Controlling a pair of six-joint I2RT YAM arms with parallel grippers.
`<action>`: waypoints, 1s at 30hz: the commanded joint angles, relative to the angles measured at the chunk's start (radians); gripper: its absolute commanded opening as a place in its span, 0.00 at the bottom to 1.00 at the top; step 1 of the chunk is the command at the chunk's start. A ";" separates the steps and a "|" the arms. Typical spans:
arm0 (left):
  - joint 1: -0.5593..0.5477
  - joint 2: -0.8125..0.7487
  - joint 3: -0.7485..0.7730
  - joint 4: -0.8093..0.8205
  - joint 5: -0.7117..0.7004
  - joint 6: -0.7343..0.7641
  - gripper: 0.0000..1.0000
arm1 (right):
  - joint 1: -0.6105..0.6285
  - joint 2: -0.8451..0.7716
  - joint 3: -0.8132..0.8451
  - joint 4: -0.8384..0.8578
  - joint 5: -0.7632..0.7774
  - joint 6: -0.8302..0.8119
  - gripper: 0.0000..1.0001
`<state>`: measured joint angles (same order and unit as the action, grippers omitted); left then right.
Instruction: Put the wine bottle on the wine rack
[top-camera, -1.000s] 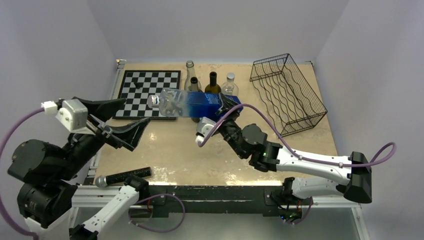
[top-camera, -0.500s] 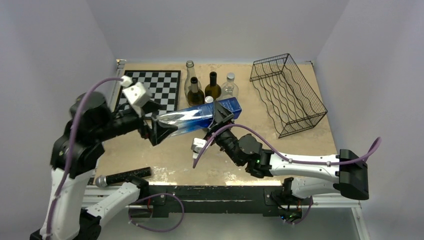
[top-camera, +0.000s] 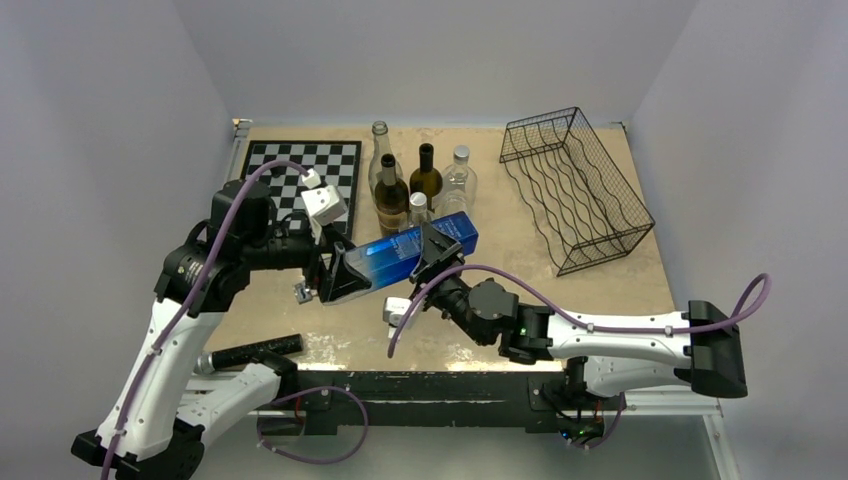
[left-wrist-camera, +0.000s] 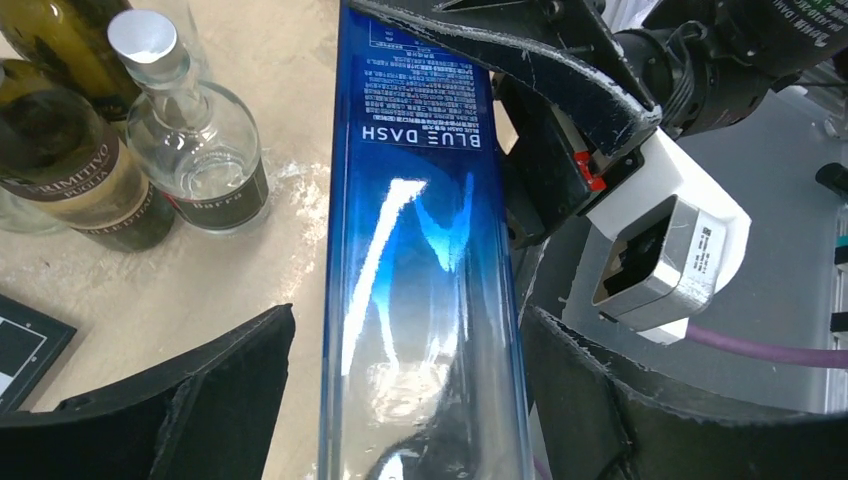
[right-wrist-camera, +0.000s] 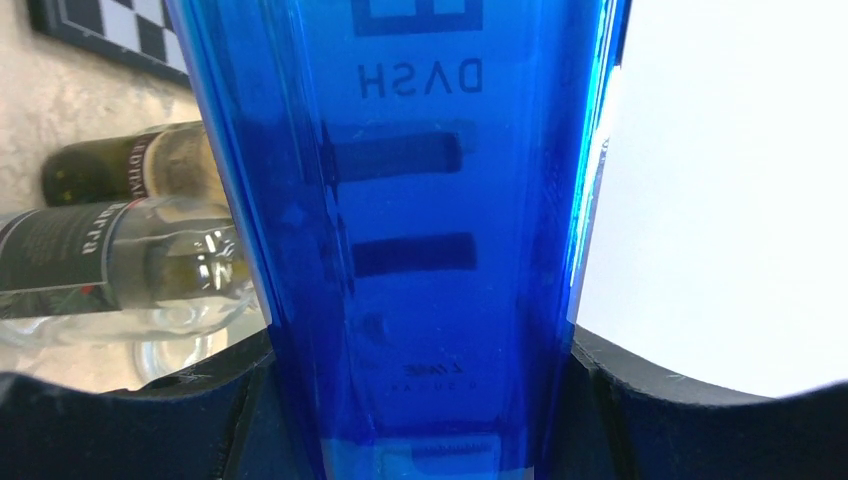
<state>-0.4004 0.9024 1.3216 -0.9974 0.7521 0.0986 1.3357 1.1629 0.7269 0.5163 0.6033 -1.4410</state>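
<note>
Tan table (top-camera: 500, 230): right gripper (top-camera: 437, 250) clamps blue wine bottle (top-camera: 395, 258) level, left gripper (top-camera: 335, 275) spread around it (prob. regrip before wine rack (top-camera: 580, 190)).

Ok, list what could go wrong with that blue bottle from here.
1. The blue bottle hangs glossy in the right gripper, and the left gripper straddles it, open. Releasing early could drop it.
2. The standing bottles are close behind; a swing could topple them.

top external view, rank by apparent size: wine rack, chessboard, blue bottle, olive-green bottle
1. wine rack
2. chessboard, partly covered but plainly second
3. blue bottle, held aloft nearer the camera, so it may look oversized
4. olive-green bottle, standing and foreshortened
</note>
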 joint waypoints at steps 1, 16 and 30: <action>-0.003 -0.003 -0.025 0.014 0.017 0.041 0.87 | 0.014 -0.075 0.103 0.036 0.004 0.074 0.00; -0.060 0.034 -0.080 0.021 -0.059 0.035 0.89 | 0.028 -0.050 0.168 0.004 0.020 0.096 0.00; -0.109 0.047 -0.074 0.009 -0.180 0.046 0.64 | 0.032 -0.062 0.239 -0.056 0.040 0.188 0.00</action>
<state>-0.5030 0.9630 1.2476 -0.9962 0.6472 0.1169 1.3613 1.1603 0.8188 0.2295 0.6159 -1.3598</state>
